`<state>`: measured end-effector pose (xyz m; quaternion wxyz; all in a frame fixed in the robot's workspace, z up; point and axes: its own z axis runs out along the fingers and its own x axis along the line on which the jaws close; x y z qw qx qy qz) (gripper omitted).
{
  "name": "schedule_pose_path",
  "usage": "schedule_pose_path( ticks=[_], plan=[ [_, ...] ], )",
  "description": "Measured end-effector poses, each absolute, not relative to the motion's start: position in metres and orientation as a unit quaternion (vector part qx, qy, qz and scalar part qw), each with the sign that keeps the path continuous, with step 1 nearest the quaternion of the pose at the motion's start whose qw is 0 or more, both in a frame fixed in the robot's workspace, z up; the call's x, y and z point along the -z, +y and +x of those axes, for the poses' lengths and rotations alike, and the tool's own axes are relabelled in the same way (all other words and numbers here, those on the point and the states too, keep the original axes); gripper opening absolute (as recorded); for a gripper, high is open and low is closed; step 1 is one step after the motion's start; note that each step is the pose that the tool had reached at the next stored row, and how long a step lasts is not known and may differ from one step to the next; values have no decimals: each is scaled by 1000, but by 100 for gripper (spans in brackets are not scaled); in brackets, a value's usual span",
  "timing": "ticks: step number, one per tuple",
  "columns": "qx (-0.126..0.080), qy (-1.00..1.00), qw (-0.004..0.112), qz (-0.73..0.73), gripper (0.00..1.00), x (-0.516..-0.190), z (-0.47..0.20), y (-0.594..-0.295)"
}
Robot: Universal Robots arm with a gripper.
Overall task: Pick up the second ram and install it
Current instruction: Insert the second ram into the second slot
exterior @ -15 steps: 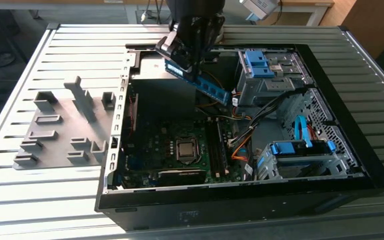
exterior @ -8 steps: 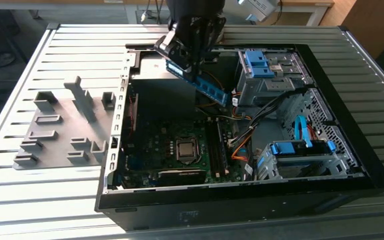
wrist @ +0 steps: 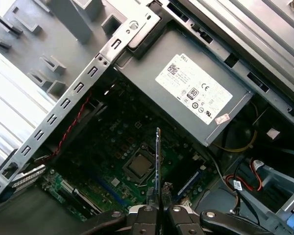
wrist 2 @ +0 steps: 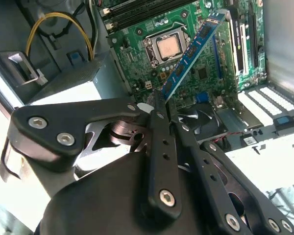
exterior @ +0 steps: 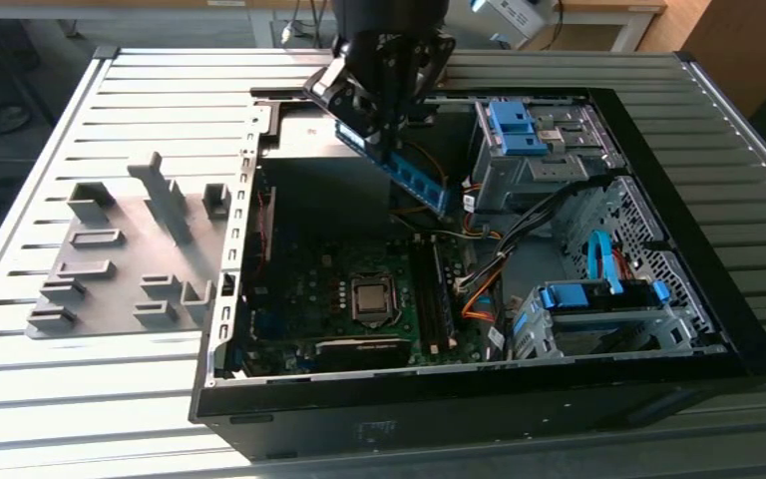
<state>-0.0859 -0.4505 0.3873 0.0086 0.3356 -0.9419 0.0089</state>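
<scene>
Gripper [exterior: 380,128], upper centre of the exterior view, jaws clamped on the second ram [exterior: 415,178]; its long axis slants downward toward the motherboard [exterior: 356,299].

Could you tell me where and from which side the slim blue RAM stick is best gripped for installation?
Grip the slim blue RAM stick near the middle of its upper long edge, fingers on its two flat faces, approaching from above. The black gripper holds it so now, above the open computer case, leaving the short ends and the lower long edge free.
</scene>
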Motion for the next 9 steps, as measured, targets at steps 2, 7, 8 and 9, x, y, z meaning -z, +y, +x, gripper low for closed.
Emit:
schedule_pose_path(
  ticks=[2, 7, 8, 9],
  plan=[
    [-9, -945, 9, 326, 14, -387, -86, -450],
    [-9, -947, 9, 320, 14, -385, -77, -450],
    [-9, -948, 8, 318, 14, -384, -76, -450],
    [-9, -949, 8, 315, 14, -383, -76, -450]
  ],
)
